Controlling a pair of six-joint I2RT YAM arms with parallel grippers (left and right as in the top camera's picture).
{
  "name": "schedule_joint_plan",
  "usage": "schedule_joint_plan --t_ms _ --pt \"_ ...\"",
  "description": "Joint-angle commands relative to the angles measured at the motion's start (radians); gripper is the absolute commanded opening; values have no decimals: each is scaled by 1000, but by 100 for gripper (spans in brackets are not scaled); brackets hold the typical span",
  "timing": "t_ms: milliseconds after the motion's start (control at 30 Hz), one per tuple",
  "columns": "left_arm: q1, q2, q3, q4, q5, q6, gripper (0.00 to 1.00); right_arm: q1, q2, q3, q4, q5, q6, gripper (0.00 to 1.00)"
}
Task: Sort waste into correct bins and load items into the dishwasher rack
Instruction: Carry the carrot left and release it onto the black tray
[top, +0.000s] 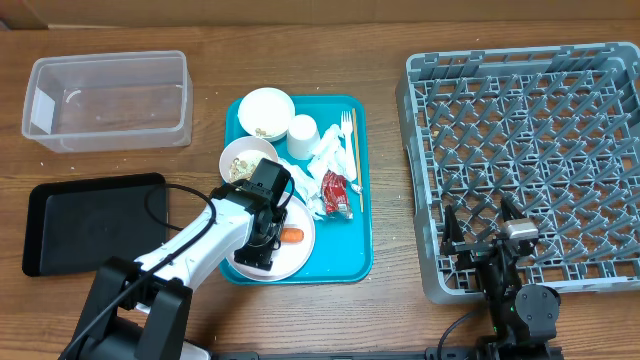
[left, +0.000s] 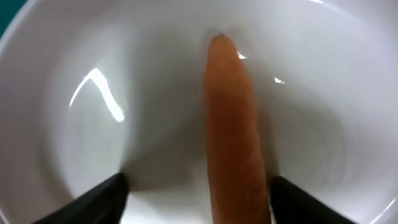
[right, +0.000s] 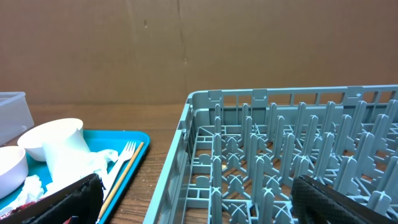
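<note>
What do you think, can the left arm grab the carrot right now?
Probably yes. The left end effector is open, its fingers either side of the carrot lying on the white plate, and nothing covers it.

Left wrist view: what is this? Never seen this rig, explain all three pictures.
Two robot arms at a wooden table, each ending in a two-finger gripper. Overhead looks straight down; each wrist camera looks past its own fingers. The left gripper is open over a round white plate, fingers either side of an orange carrot, not gripping. The right gripper hangs open by the grey plastic dishwasher rack, holding nothing. A flat teal tray carries the dishes; a clear plastic tub and a shallow black tray lie left of it.
</note>
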Motion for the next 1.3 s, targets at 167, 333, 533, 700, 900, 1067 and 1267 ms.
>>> schedule_joint_plan --t_ms 167,333,533,700,900,1067,1267 --pt "5 17 17 1 -11 24 39 5 -8 -10 7 6 3 100" --pt "5 16 17 0 -10 72 22 5 -8 -10 7 6 3 100" --pt "13 8 42 -41 -6 127 19 5 -8 -10 7 6 3 100" --pt "43 -55 152 -209 -11 190 17 5 -8 -10 7 6 3 100" --pt "178 -179 240 -301 -23 327 17 5 -8 -10 7 6 3 100" --pt "405 -249 241 -302 -123 385 17 5 -8 -10 7 6 3 100" --pt "735 -209 241 -251 -197 442 21 5 -8 -10 7 6 3 100"
